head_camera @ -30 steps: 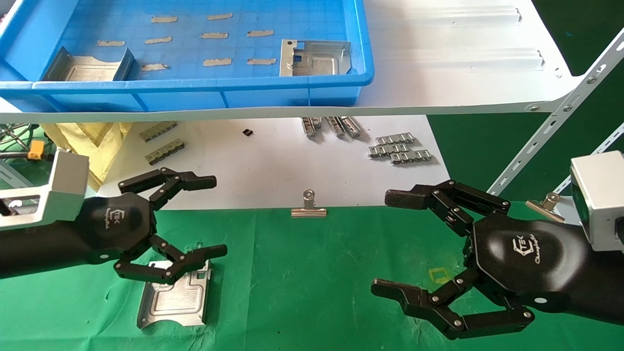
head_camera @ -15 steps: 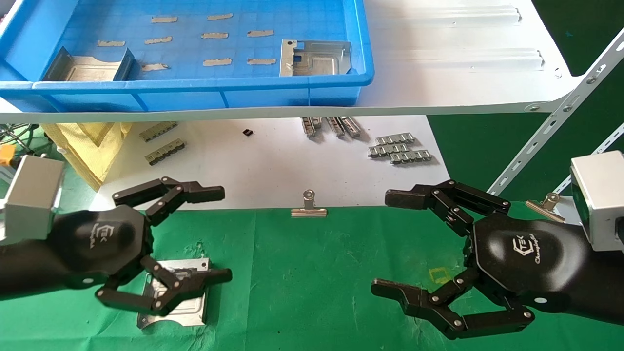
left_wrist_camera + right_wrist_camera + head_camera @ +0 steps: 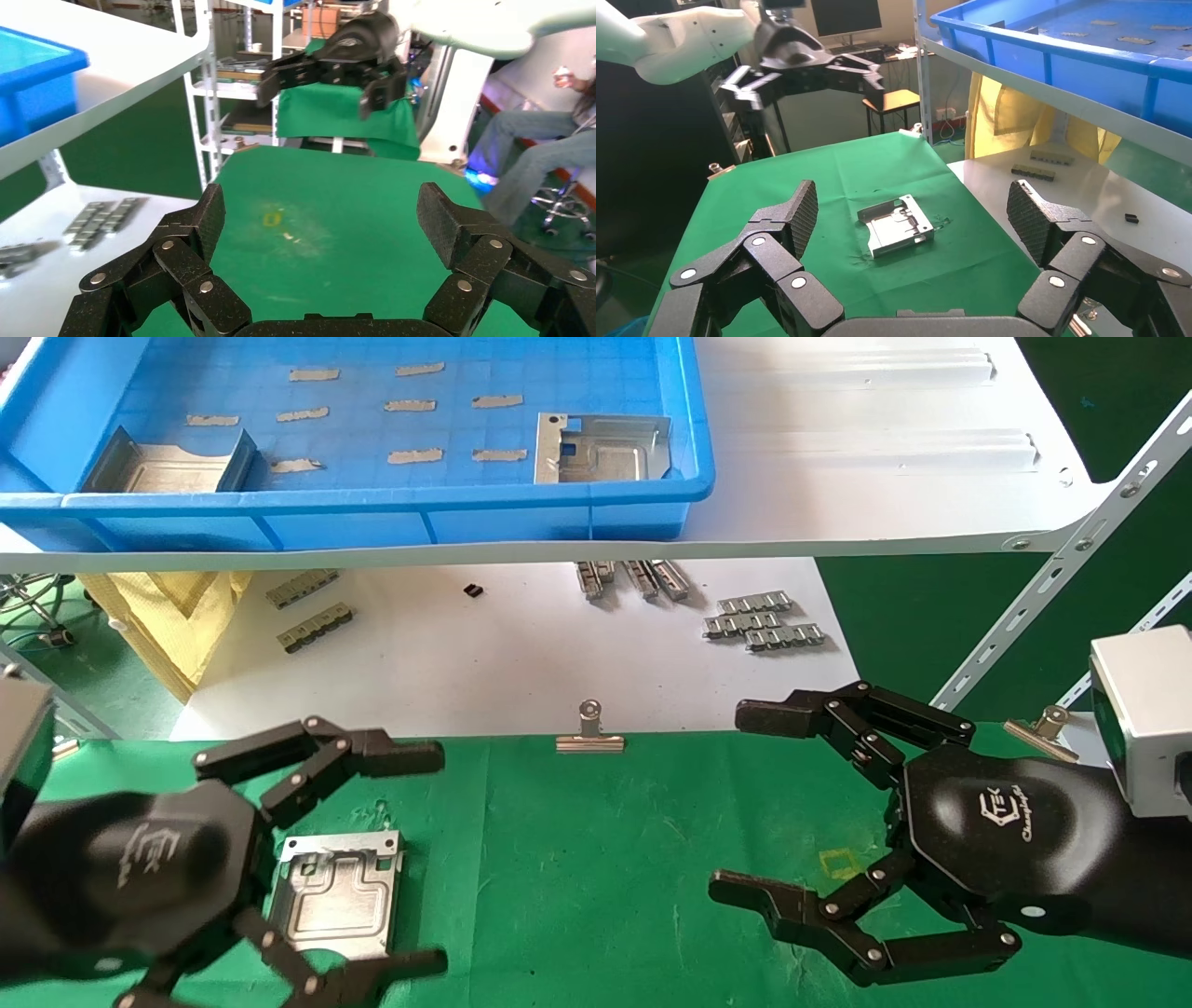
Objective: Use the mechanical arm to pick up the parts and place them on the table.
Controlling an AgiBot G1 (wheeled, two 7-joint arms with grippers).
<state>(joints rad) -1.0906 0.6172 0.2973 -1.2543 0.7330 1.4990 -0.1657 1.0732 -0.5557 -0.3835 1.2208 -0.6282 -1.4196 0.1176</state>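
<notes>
A silver stamped part (image 3: 337, 893) lies flat on the green cloth table (image 3: 596, 859) at the left; it also shows in the right wrist view (image 3: 897, 225). My left gripper (image 3: 410, 864) is open and empty, raised above the table, its fingers apart over the part's right side without touching it. Two more parts sit in the blue tray (image 3: 372, 514) on the shelf: one at its left (image 3: 168, 463), one at its right (image 3: 596, 447). My right gripper (image 3: 745, 803) is open and empty above the cloth at the right, with a yellow square mark (image 3: 843, 862) beside it.
A white shelf (image 3: 894, 458) with slanted struts (image 3: 1052, 589) overhangs the white sheet (image 3: 503, 654). On the sheet lie clip strips (image 3: 764, 619), darker strips (image 3: 312, 607) and a small black bit (image 3: 473, 590). A binder clip (image 3: 589, 733) sits on the cloth's far edge, another (image 3: 1043, 727) at the right.
My left gripper, open and empty throughout, has drawn back toward me and lifted off the part, which now lies mostly uncovered on the cloth. The right arm has not moved.
</notes>
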